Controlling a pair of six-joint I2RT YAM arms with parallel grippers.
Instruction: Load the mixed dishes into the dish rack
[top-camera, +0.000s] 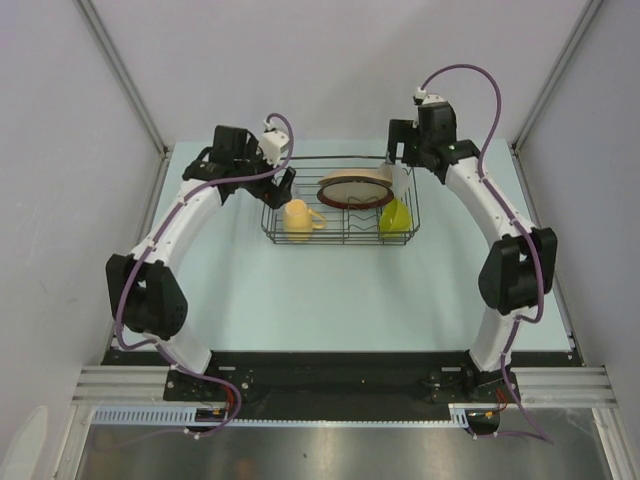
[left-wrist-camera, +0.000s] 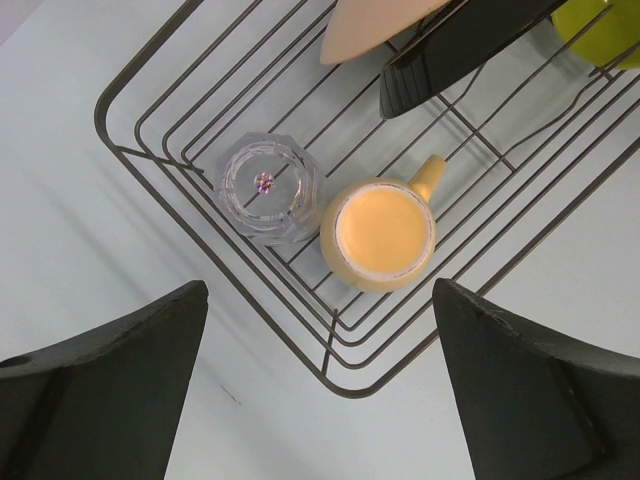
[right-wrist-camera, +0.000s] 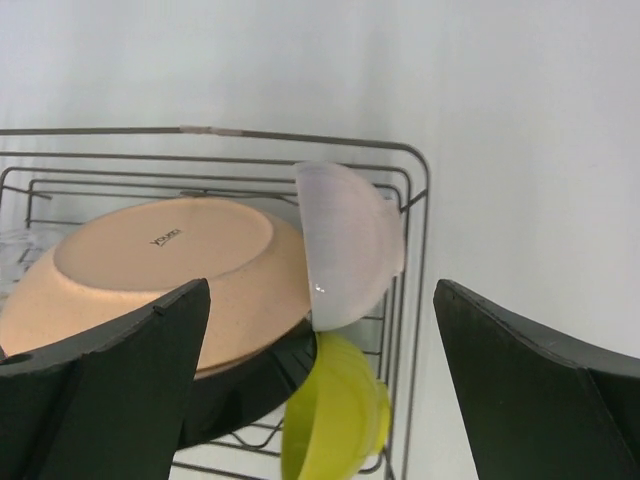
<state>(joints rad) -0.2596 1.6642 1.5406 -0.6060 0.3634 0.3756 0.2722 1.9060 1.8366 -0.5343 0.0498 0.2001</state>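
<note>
The rack (top-camera: 340, 241) on the counter (top-camera: 300, 300) holds glass (left-wrist-camera: 268, 187) and mug (left-wrist-camera: 380, 235) left, plates (top-camera: 355, 186) centre, rear bowl (right-wrist-camera: 350, 245) and front bowl (right-wrist-camera: 335, 412) right.

A flat, pale blue table top (top-camera: 330, 300) filled the middle of the space. Plain grey-white walls stood round it: a back wall (top-camera: 340, 60), a left wall (top-camera: 50, 170) and a right wall (top-camera: 600, 220). A thin silver metal post on the left (top-camera: 124, 80) and another on the right (top-camera: 559, 70) ran up the far corners. A long black strip (top-camera: 340, 372) lay along the near edge of the table, with a silver metal rail (top-camera: 125, 383) beside it. Below was a shiny grey metal sheet (top-camera: 330, 455). The light was soft and even.
</note>
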